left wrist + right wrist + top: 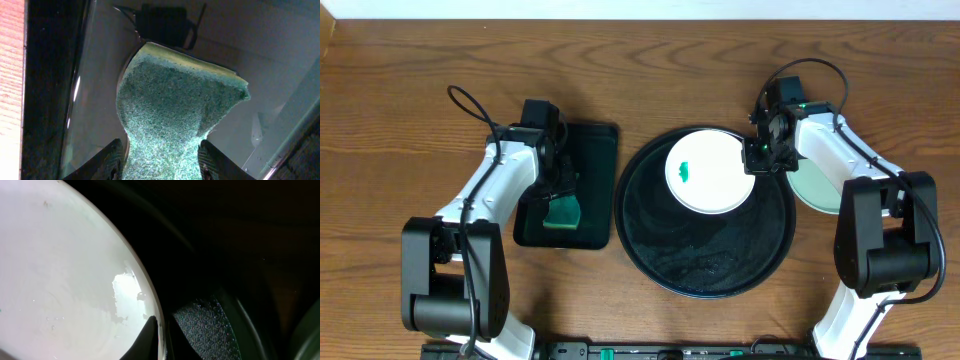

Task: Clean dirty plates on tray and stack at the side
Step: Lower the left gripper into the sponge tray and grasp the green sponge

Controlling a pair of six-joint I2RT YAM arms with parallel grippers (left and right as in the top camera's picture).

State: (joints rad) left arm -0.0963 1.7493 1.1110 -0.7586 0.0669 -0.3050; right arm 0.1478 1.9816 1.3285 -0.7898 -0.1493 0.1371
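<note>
Holding the white plate (715, 182)
We judge it slick, brittle; right end effector (760, 157) pinches its rim, left end effector (161, 162) is open around the sponge (175, 100)

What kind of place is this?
Probably a robotics lab bench staged for dishwashing, not a kitchen: two robot arms at a wooden table, a smeared white plate on a black tray, a green sponge.

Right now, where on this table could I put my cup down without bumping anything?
Bare tabletop runs along the far edge behind both trays. The near half of the black tray is bare too. Crowded: the white plate with jaws on its rim, the mint plate under the right arm, the sponge in the green tray.
</note>
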